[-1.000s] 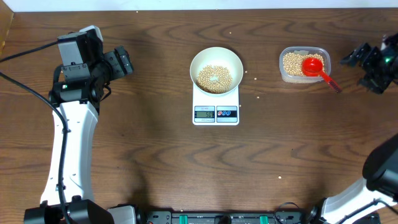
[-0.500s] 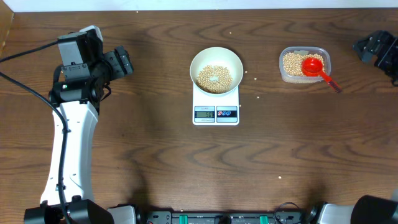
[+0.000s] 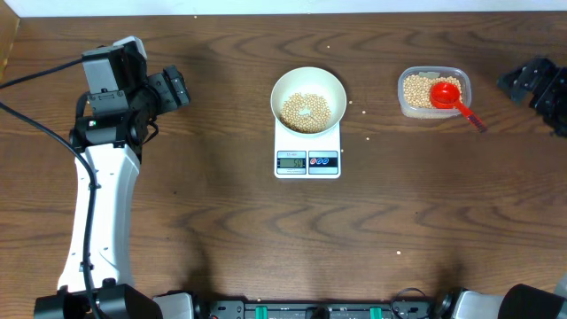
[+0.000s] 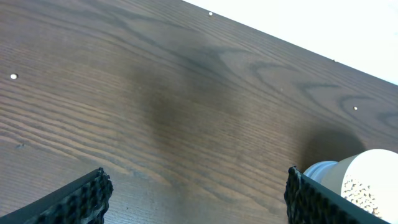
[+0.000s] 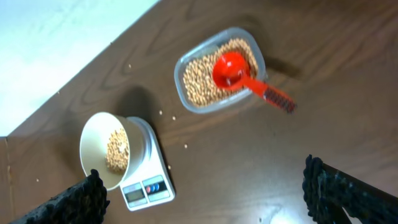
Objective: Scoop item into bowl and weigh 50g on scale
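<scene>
The white bowl (image 3: 307, 96) sits on the white scale (image 3: 307, 149) at the table's middle, with pale-tan beans (image 3: 306, 110) heaped inside. The bowl (image 5: 107, 149), its beans (image 5: 117, 148) and the scale (image 5: 148, 179) also show in the right wrist view; the bowl's rim (image 4: 367, 174) shows in the left wrist view. My left gripper (image 3: 175, 87) is open and empty, well left of the bowl; its view (image 4: 196, 199) shows bare wood between the fingers. My right gripper (image 3: 530, 81) is open and empty at the far right edge, raised above the table (image 5: 205, 196).
A clear plastic tub (image 3: 433, 90) of beans stands right of the scale, with a red scoop (image 3: 454, 97) resting in it, handle pointing lower right. Tub (image 5: 219, 67) and scoop (image 5: 244, 78) show in the right wrist view. A few stray beans lie on the wood.
My right gripper moved up and right from beside the tub toward the table's right edge, then shifted slightly back. The left arm, bowl and scoop have not moved.
</scene>
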